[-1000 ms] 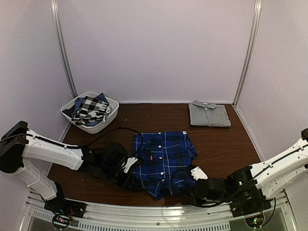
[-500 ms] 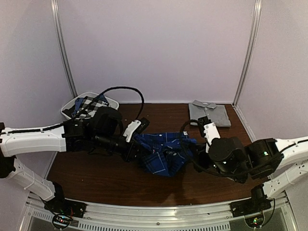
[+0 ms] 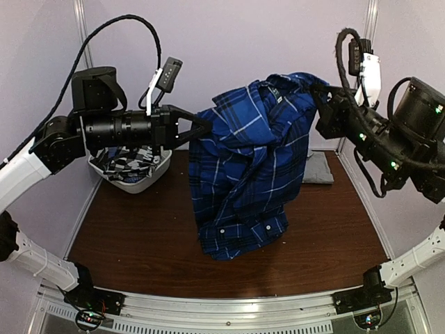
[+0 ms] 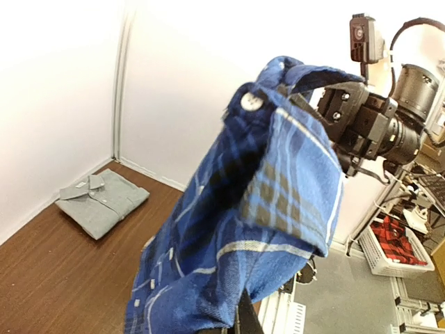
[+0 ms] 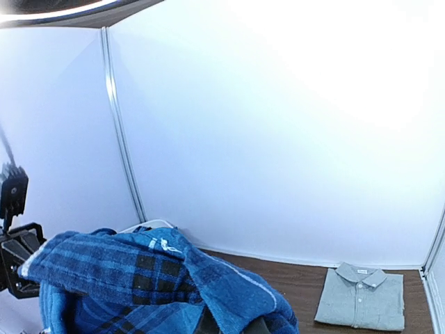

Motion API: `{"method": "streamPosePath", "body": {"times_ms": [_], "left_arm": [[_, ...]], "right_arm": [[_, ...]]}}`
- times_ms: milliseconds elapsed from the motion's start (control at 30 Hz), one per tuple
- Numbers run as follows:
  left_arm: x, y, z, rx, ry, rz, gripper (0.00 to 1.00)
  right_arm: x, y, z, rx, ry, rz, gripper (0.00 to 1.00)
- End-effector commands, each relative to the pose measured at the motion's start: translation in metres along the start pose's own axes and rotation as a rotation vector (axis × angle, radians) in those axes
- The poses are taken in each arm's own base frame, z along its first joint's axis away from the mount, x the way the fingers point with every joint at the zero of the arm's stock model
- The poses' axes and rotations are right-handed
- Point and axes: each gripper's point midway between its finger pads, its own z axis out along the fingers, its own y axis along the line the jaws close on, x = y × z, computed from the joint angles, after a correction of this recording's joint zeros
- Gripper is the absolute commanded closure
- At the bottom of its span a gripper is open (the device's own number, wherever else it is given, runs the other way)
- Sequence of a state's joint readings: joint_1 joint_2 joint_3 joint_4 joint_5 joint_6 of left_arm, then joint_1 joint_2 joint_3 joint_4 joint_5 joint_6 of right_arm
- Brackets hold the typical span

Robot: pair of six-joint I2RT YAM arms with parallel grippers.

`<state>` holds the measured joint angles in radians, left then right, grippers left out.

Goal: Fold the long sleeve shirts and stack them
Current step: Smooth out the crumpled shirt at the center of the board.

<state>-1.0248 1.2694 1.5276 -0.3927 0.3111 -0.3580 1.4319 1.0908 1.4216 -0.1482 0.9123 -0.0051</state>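
Bench [image 3: 132, 236]: brown top under everything; the work hangs above its middle.
Blue plaid shirt [image 3: 250, 174]: off the bench, strung between my two claws, its bulk hanging in loose folds. I cannot tell whether the buttoned lower edge brushes the wood.
Why held so: I judge that I raise it by two high points so its weight pulls the cloth out and I can lay it flat for folding.
Left claw [image 3: 205, 130]: pressed together, pinching the left edge of the blue plaid shirt; in the left wrist view the cloth drapes right over my fingers.
Right claw [image 3: 318, 94]: pressed together on the top right of the same shirt, near the collar, a little higher than my left.
Basket [image 3: 142, 182]: white plastic, far left on the bench, partly behind my left arm.
Basket contents: the check shirt [image 3: 128, 167], crumpled and unfolded, waiting its turn.
Grey shirt [image 5: 361, 296]: far right near the wall corner, folded flat, collar towards the wall.
Why there: I take it as the base of the stack.
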Motion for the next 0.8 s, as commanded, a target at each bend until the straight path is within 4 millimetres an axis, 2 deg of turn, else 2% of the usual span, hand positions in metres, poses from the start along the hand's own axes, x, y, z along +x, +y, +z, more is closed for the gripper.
{"method": "streamPosePath", "body": {"times_ms": [0, 67, 100, 133, 200, 267, 367, 433, 467, 533, 567, 633, 700, 767], "left_arm": [[-0.003, 0.083, 0.007, -0.227, -0.005, -0.09, 1.0], [0.01, 0.127, 0.012, -0.314, 0.03, -0.155, 1.0], [0.02, 0.151, 0.016, -0.356, 0.055, -0.185, 1.0], [0.031, 0.175, 0.02, -0.389, 0.077, -0.221, 1.0], [0.066, 0.228, 0.031, -0.438, 0.137, -0.326, 1.0], [0.102, 0.275, 0.045, -0.456, 0.184, -0.414, 1.0], [0.155, 0.331, 0.074, -0.491, 0.278, -0.49, 1.0], [0.17, 0.353, 0.089, -0.51, 0.314, -0.502, 1.0], [0.175, 0.361, 0.095, -0.521, 0.326, -0.505, 0.99], [0.179, 0.37, 0.1, -0.537, 0.334, -0.51, 0.84], [0.18, 0.372, 0.1, -0.548, 0.333, -0.511, 0.71], [0.183, 0.374, 0.096, -0.573, 0.341, -0.511, 0.48], [0.188, 0.372, 0.088, -0.601, 0.354, -0.507, 0.34], [0.196, 0.368, 0.077, -0.63, 0.369, -0.511, 0.24]], "right_arm": [[-0.017, -0.009, 0.048, 0.021, -0.011, -0.063, 1.0], [0.009, -0.022, 0.092, -0.011, 0.064, -0.046, 1.0], [0.027, -0.021, 0.113, -0.076, 0.111, -0.039, 1.0], [0.045, -0.033, 0.135, -0.072, 0.153, -0.03, 1.0], [0.088, -0.052, 0.177, -0.086, 0.25, -0.007, 1.0], [0.143, -0.072, 0.219, -0.114, 0.359, 0.045, 1.0], [0.227, -0.112, 0.265, -0.092, 0.504, 0.129, 1.0], [0.283, -0.141, 0.288, -0.036, 0.61, 0.159, 1.0], [0.306, -0.148, 0.294, -0.019, 0.661, 0.164, 0.98], [0.337, -0.16, 0.301, 0.015, 0.737, 0.165, 0.84], [0.346, -0.162, 0.3, 0.026, 0.759, 0.162, 0.72], [0.351, -0.165, 0.294, 0.043, 0.767, 0.163, 0.57], [0.353, -0.17, 0.285, 0.071, 0.758, 0.17, 0.47], [0.349, -0.175, 0.273, 0.102, 0.745, 0.166, 0.37]]}}
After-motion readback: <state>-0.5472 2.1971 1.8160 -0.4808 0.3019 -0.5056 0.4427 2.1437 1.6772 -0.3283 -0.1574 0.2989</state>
